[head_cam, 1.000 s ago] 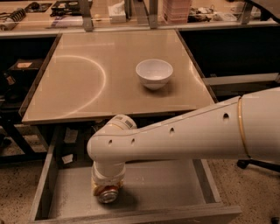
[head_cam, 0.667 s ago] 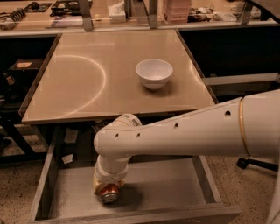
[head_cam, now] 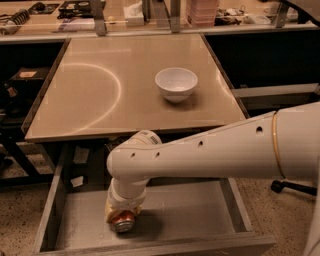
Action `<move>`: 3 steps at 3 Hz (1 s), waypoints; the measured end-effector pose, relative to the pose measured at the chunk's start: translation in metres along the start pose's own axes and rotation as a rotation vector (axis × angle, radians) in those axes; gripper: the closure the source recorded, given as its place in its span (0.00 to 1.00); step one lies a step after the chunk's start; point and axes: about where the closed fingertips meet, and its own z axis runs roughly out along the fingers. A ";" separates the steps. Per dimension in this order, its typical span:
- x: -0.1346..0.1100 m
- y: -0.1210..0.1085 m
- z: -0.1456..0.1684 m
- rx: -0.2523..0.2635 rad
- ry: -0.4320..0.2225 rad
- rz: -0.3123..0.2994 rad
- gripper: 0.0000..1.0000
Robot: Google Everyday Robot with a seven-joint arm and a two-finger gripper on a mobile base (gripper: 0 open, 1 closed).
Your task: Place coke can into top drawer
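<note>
The top drawer (head_cam: 200,212) is pulled open below the table's front edge, showing its flat grey bottom and low sides. The coke can (head_cam: 123,220) is inside it at the front left, down at the drawer bottom, its silver end facing the camera. My gripper (head_cam: 121,216) points down into the drawer from the white arm (head_cam: 210,152) and is opening around the can, with yellowish fingertips (head_cam: 109,215) at its side. The wrist hides most of the can's body.
A white bowl (head_cam: 176,84) stands on the tan table (head_cam: 100,90) at the right middle. A cluttered shelf (head_cam: 150,15) runs along the back. Dark shelving stands at the left, and a chair base (head_cam: 295,187) at the right.
The wrist and arm have shifted slightly to the right above the drawer. The can stays at about the same spot in the drawer, now being released.
</note>
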 end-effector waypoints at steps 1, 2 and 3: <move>0.000 0.000 0.000 0.000 0.000 0.000 0.35; 0.000 0.000 0.000 0.000 0.000 0.000 0.13; 0.000 0.000 0.000 0.000 0.000 0.000 0.00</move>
